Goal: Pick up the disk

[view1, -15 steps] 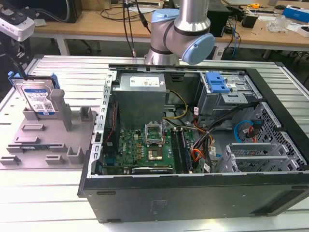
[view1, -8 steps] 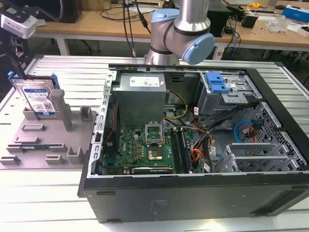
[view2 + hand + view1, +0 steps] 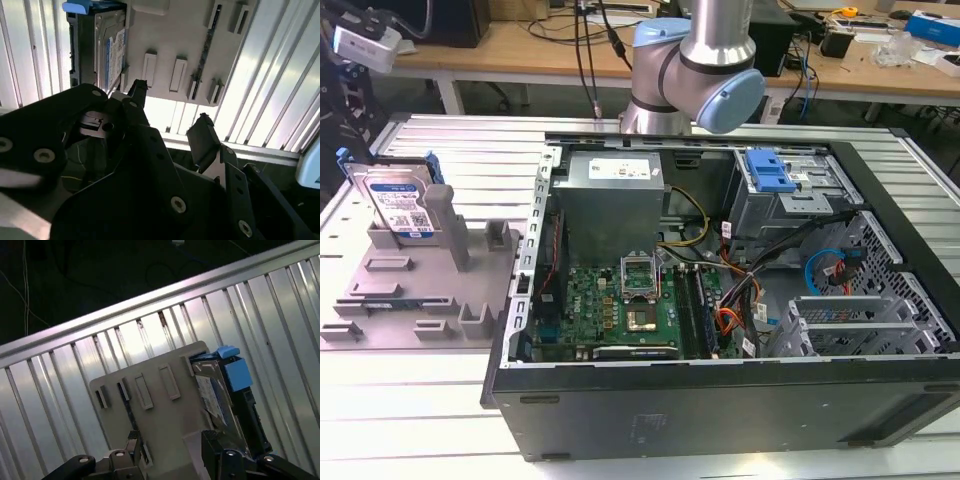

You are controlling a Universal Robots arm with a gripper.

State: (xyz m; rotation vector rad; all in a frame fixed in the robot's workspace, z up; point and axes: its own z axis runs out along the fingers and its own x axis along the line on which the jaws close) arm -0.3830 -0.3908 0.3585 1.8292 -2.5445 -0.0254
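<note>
The disk [image 3: 400,205] stands upright on its edge in a slot at the far corner of the grey fixture tray [image 3: 380,300], on the exterior view's left. Its blue-and-white label faces the camera and blue rails run along its sides. In the second wrist view the disk [image 3: 112,50] sits at one end of the tray [image 3: 175,35], well beyond my gripper [image 3: 170,112]. In the first wrist view the gripper [image 3: 172,447] hangs over the tray [image 3: 155,375] beside the disk [image 3: 212,395]. The black fingers [image 3: 202,132] are apart, open, with nothing between them.
An open computer case [image 3: 720,300] with motherboard, cables and a bright blue drive-bay bracket [image 3: 768,172] fills the middle and right of the ribbed metal table [image 3: 420,420]. The arm's elbow [image 3: 695,70] rises behind the case. Benches with equipment stand at the back.
</note>
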